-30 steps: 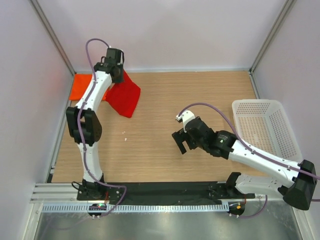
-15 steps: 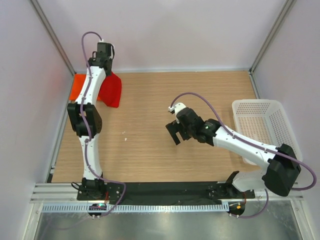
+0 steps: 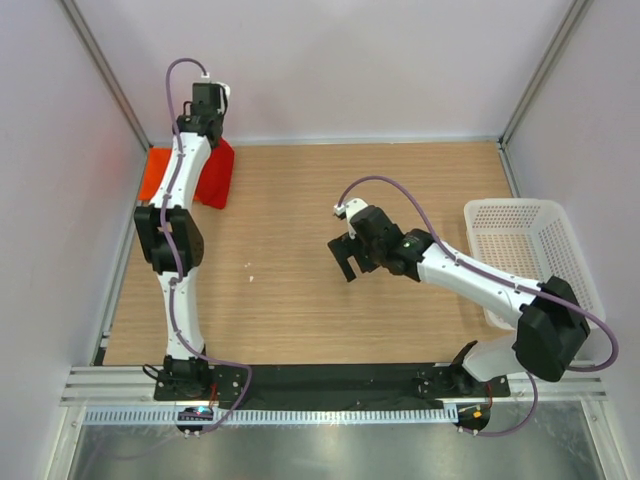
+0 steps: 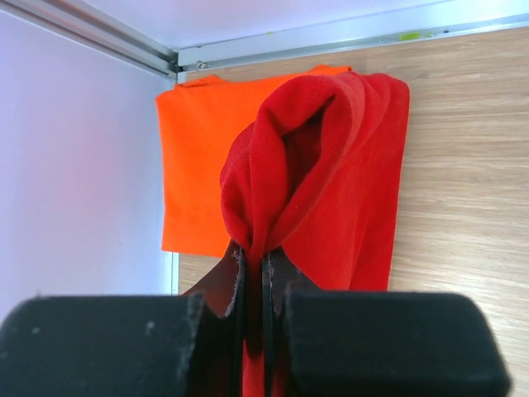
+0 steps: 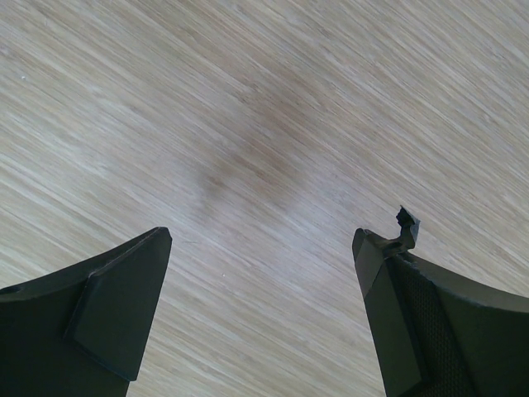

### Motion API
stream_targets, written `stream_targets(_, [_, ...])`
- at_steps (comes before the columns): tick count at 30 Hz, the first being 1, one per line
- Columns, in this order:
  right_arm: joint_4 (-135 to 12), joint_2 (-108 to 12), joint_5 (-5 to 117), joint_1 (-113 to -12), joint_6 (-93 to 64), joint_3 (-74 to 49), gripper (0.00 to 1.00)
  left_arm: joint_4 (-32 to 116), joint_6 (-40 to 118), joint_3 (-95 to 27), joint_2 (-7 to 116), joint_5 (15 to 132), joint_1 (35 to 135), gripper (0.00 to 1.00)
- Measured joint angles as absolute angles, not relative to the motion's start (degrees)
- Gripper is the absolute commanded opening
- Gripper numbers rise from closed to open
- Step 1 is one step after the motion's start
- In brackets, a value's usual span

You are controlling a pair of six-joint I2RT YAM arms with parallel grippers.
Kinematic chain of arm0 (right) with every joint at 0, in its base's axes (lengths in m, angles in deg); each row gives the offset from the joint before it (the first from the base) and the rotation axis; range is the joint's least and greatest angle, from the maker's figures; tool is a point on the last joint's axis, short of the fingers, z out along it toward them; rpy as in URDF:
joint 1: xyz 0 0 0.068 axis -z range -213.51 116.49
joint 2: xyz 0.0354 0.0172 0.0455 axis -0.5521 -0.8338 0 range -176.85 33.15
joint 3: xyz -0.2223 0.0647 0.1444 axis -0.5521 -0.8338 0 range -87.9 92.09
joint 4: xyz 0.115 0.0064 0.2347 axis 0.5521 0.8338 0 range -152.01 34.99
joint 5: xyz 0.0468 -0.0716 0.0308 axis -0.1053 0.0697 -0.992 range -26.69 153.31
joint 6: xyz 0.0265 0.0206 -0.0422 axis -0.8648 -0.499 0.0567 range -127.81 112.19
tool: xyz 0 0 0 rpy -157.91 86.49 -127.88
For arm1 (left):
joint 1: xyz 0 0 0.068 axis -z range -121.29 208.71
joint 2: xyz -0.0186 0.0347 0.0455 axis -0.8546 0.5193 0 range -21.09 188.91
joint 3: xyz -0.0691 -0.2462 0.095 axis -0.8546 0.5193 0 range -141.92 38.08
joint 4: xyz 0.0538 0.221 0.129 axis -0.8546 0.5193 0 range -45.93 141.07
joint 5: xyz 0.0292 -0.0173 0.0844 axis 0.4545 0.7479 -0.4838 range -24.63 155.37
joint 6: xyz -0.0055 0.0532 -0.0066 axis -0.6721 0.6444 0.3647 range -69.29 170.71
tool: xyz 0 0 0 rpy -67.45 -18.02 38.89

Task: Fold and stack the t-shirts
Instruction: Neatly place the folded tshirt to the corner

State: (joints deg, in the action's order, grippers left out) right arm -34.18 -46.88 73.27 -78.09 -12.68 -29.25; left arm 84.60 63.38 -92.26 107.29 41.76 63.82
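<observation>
While the red t-shirt [image 4: 331, 165] was clamped as a bunched fold between the closed fingers of the left hand [image 4: 254, 258], it hung at the far left corner of the counter [image 3: 330, 190]. It partly overlapped the orange t-shirt [image 4: 198, 165], which lay flat against the corner; whether the 2 touched could not be told. The right hand [image 5: 263, 248] was held with its jaws wide apart and nothing between them. It stood above bare wood near the middle of the counter, well apart from both shirts and from the white mesh basket [image 3: 515, 206] at the right edge.

Several failures could be expected from here. Because only 1 pinch of cloth was held, the red shirt could be set down crumpled, and any neat fold would be lost. If the cloth were released off-centre, part of it could be left beside the orange shirt, and the stack of 2 would be made crooked. The orange shirt could also be dragged or rucked if the red cloth were pulled across it.
</observation>
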Motion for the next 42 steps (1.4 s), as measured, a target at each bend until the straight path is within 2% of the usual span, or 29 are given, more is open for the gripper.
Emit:
stream_targets(25, [-34.7, -50.5, 72.3, -77.9, -12.7, -27.2, 1.0, 82.4, 63.6, -92.3, 107.3, 43.0, 59.6, 0.0])
stream_targets(42, [-34.8, -53.7, 72.3, -77.9, -13.6, -24.2, 1.0, 80.6, 61.8, -94.2, 109.9, 49.9, 53.8, 0.0])
